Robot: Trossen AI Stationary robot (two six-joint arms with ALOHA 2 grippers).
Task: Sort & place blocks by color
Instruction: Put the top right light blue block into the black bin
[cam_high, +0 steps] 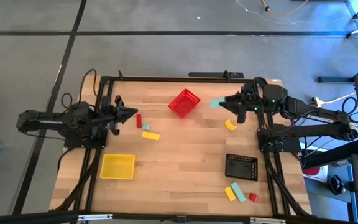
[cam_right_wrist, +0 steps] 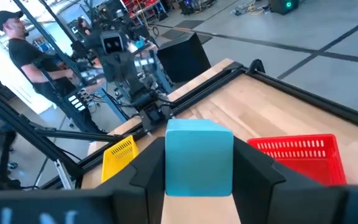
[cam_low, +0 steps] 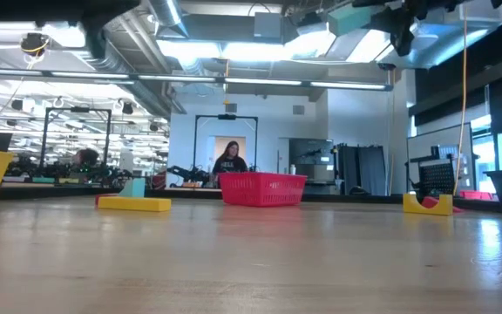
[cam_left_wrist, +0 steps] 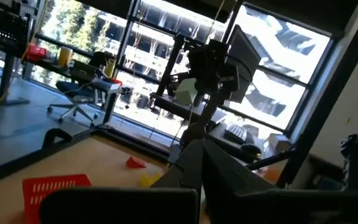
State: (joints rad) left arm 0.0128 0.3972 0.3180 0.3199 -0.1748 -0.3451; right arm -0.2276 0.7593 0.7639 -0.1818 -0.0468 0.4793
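Note:
My right gripper [cam_high: 224,102] is high above the table, just right of the red bin [cam_high: 184,102], shut on a pale mint block [cam_right_wrist: 199,158]. That block also shows at the top of the low view [cam_low: 352,17]. My left gripper [cam_high: 129,114] hovers shut at the table's left, pointing right. Beside it lie a red block [cam_high: 139,120], a mint block [cam_high: 146,126] and a yellow block [cam_high: 150,135]. A yellow piece with a red one [cam_high: 230,125] lies below the right gripper. Three more blocks [cam_high: 237,191] lie near the right front corner. My right gripper pinches the mint block by two opposite side faces [cam_right_wrist: 169,163], one finger [cam_right_wrist: 148,165] on each side. The fingers reach roughly level from the table's right, pointing left. The block is lifted clear, high above the table, its front face showing between the fingers.
The yellow bin [cam_high: 117,166] stands near the left front, the black bin [cam_high: 241,167] near the right front, and the red bin toward the far middle. Bare wood lies between them. A person [cam_right_wrist: 17,43] stands beyond the table's left side, and another [cam_low: 230,161] is far behind.

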